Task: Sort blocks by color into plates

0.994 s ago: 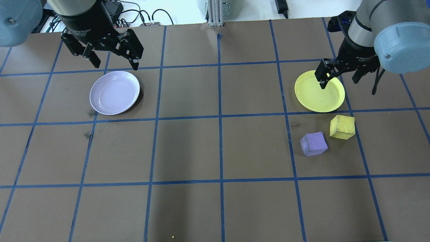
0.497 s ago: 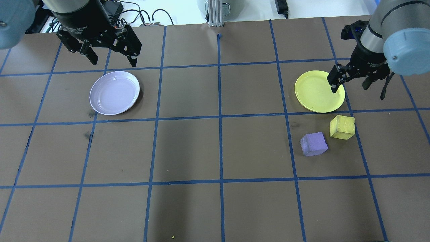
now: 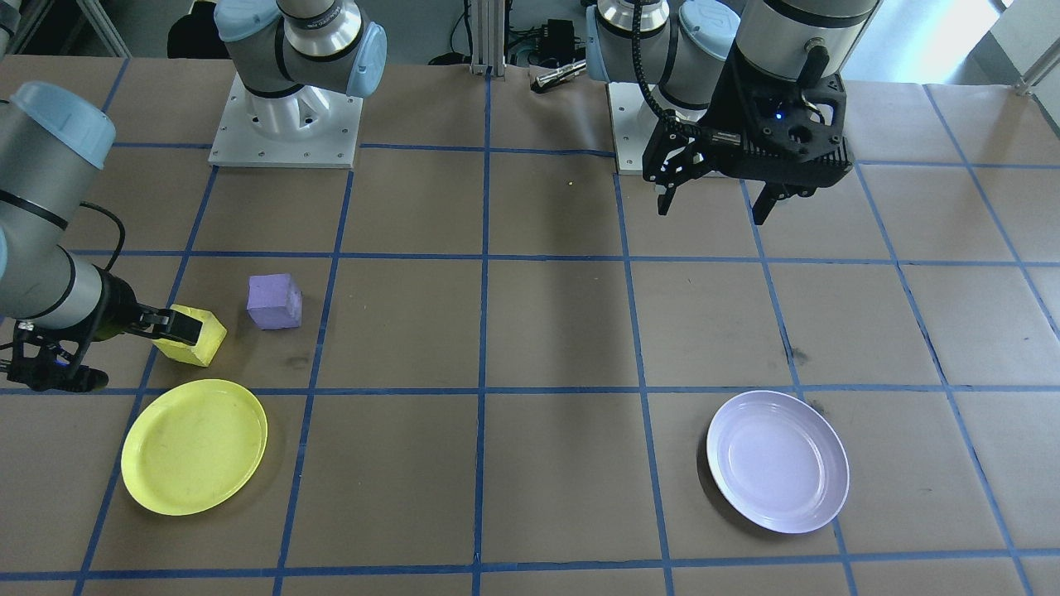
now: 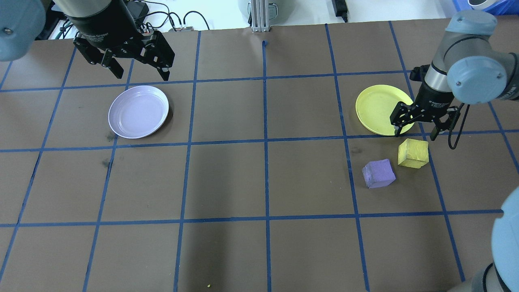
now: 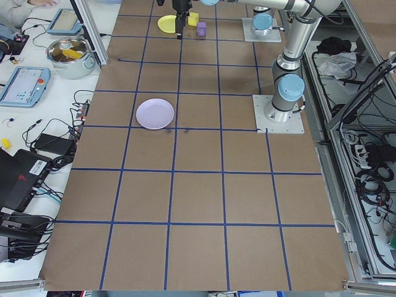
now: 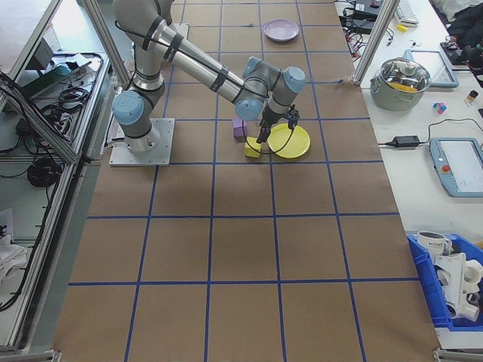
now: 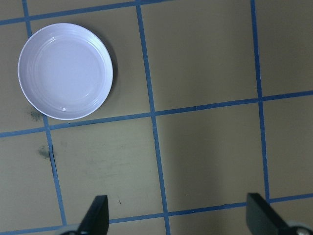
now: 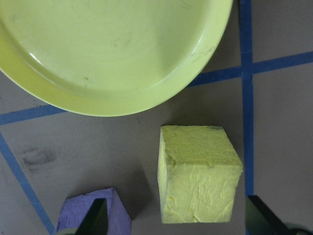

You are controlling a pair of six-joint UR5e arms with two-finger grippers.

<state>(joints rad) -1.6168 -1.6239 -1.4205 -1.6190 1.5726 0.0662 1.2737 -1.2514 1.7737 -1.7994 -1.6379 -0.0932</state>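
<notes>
Fingers of both grippers spread wide — right gripper (image 4: 415, 132) above yellow block (image 4: 413, 153).

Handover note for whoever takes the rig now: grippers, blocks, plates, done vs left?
Left gripper: open, empty, hovering by the lavender plate.
Right gripper: open, empty, above the near rim of the yellow plate, just short of the yellow block.
Purple block sits on the table beside the yellow one.
Done: nothing; both plates are empty.
Left: yellow block to yellow plate, purple block across to lavender plate.
</notes>
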